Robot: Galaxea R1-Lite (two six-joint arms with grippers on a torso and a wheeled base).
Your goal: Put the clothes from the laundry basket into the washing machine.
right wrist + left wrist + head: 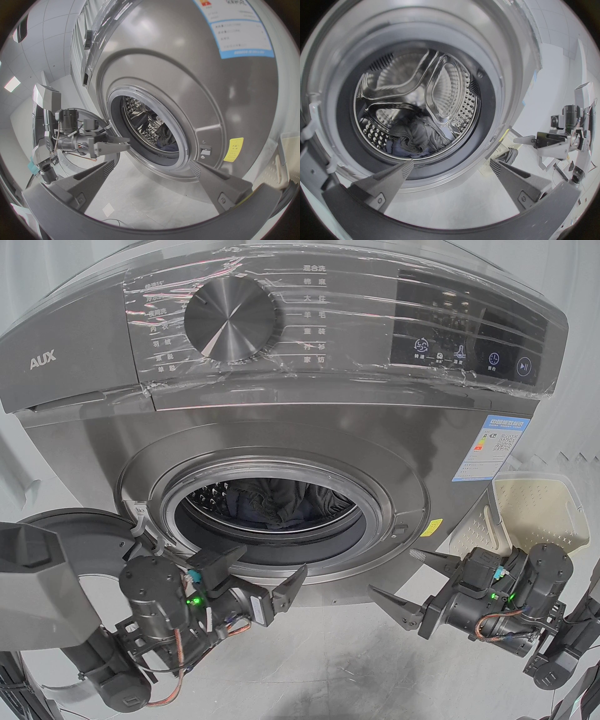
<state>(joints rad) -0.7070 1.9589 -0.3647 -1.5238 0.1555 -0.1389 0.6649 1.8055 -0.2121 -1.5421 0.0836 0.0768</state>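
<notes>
Although the washing machine (300,427) takes up most of the head view, its round door (75,571) stands wide open on the robot's left, leaving the drum (447,90) mouth free. Beside the machine on the robot's right sits the cream laundry basket (544,509). A dark garment hangs over its front rim, and its lower part is hidden behind the right arm, so I cannot tell whether anything else is left in it. The other clothes (275,502) that can be seen are dark garments, heaped and crumpled on the drum floor, well inside the rim. The left gripper (275,557) hangs just in front of the lower edge of the opening, jaws spread wide and holding nothing. The right gripper (391,569) hangs low before the machine's front panel, between the opening and the basket, equally wide and equally empty. Such garments should be light, soft and limp. They will sag, stretch and trail from wherever they are pinched, and a thin hem could slip out of the jaws. The better hold is probably a thick bunched fold near the top of a heap, lifted high enough that no loose end drags over the door's rubber seal (487,103).
</notes>
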